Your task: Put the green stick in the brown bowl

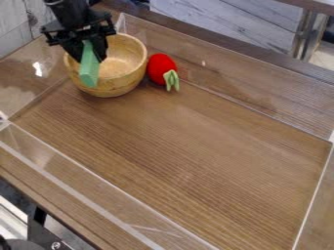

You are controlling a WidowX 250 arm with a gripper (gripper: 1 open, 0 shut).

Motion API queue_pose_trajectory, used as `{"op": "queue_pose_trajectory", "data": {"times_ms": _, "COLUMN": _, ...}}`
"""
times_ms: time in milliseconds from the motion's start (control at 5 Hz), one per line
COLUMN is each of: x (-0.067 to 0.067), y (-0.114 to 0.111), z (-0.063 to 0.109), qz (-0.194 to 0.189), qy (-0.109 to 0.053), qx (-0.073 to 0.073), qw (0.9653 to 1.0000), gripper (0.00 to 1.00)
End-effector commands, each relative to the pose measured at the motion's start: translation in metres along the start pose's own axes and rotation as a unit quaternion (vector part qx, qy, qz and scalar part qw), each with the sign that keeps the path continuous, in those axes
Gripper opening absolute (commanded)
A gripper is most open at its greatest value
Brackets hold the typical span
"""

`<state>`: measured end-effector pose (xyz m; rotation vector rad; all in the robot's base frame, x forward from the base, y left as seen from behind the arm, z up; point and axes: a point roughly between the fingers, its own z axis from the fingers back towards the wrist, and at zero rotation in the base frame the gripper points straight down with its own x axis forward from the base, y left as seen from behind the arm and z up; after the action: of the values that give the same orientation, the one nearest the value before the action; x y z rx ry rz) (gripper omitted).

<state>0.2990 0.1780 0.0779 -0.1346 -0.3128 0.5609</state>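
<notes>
The brown bowl (117, 68) sits at the back left of the wooden table. My gripper (81, 37) hangs above the bowl's left side, pointing steeply down. Between its black fingers is the top end of the green stick (88, 66), which hangs nearly upright. The stick's lower end reaches down to the bowl's left rim, and I cannot tell whether it lies inside or just outside the wall. The jaws look closed on the stick.
A red strawberry toy (160, 70) with green leaves lies just right of the bowl. A clear raised edge (26, 146) borders the table's left and front. Metal legs (308, 39) stand at the back right.
</notes>
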Motion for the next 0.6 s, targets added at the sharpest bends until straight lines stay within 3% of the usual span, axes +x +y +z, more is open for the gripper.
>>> {"op": "queue_pose_trajectory", "data": {"times_ms": 0, "x": 0.013, "y": -0.011, "z": 0.004, "qz": 0.003, "qy": -0.029, "qx": 0.01, "qw": 0.9995, "gripper": 1.0}}
{"op": "queue_pose_trajectory", "data": {"times_ms": 200, "x": 0.014, "y": -0.025, "z": 0.006, "qz": 0.013, "qy": -0.036, "qx": 0.009, "qw": 0.9992, "gripper": 1.0}}
{"op": "queue_pose_trajectory", "data": {"times_ms": 400, "x": 0.007, "y": -0.029, "z": 0.009, "qz": -0.013, "qy": -0.032, "qx": -0.003, "qw": 0.9994, "gripper": 1.0}}
